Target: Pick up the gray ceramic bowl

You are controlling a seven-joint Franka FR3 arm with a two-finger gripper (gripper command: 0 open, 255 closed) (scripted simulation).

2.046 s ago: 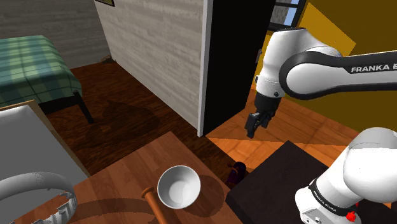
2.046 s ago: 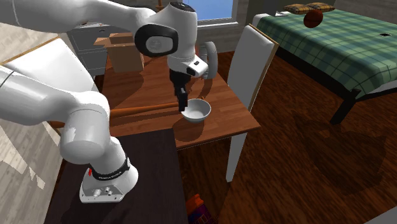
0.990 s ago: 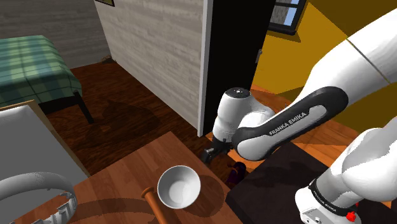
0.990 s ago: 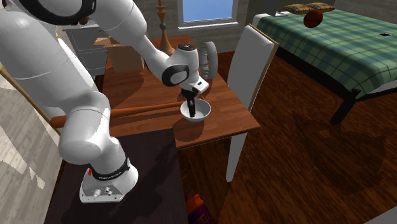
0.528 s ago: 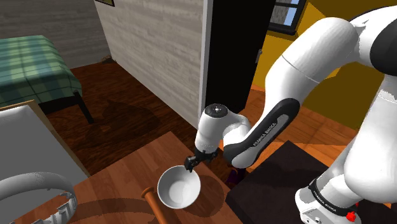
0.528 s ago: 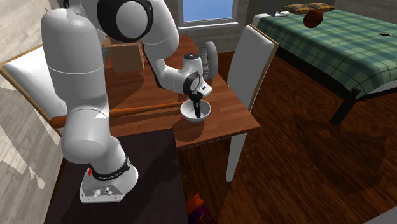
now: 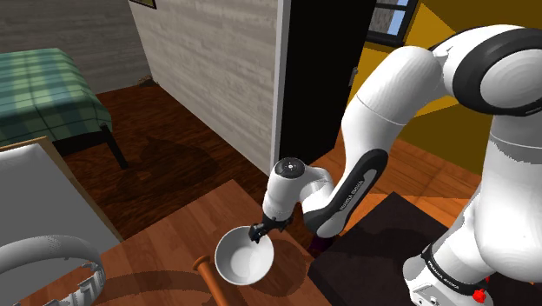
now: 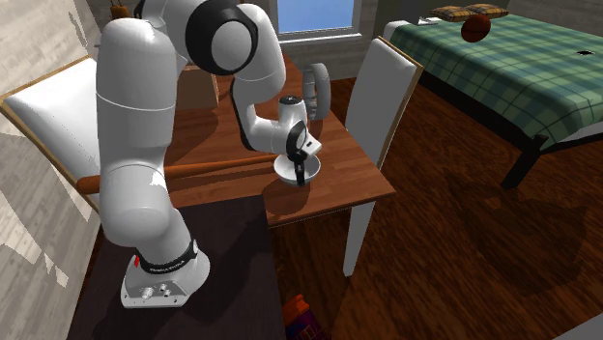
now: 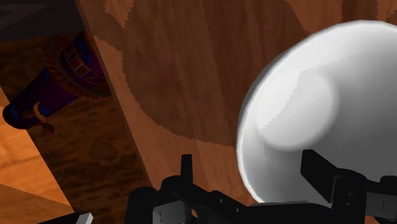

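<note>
The bowl [image 7: 243, 258] is pale grey-white and sits upright on the wooden counter [image 7: 165, 243], close to the corner nearest the dark stand [image 7: 373, 252]. The gripper [image 7: 258, 231] is low over the bowl's rim on the side toward the stand, with the white arm [image 7: 365, 130] arched above it.

In the wrist view the gripper [image 9: 251, 167] is released, its two black fingers [image 9: 186, 168] standing well apart. One finger is outside the bowl [image 9: 318, 108] over bare wood and the other is over the bowl's inside, so the rim passes between them. Neither finger visibly presses on the rim, and the bowl is not held. In the second exterior view the gripper [image 8: 301, 176] points down into the bowl [image 8: 290, 173].

The counter's edge [image 9: 121, 121] runs close past the outer finger. Below that edge a purple bottle [image 9: 57, 76] lies on the wooden floor [image 7: 174, 148].

A wooden bat [image 7: 208, 280] lies on the counter with its knob just beside the bowl on the side away from the stand; I cannot tell whether they touch. A white hoop [image 7: 52, 256] stands farther along the counter, well apart from the bowl, and a white chair [image 8: 382, 82] is drawn up to the counter's far side.

Between the bowl and the counter's corner there is a broad patch of bare wood. Beyond the counter the floor is open as far as a green plaid bed [image 8: 502, 68].
</note>
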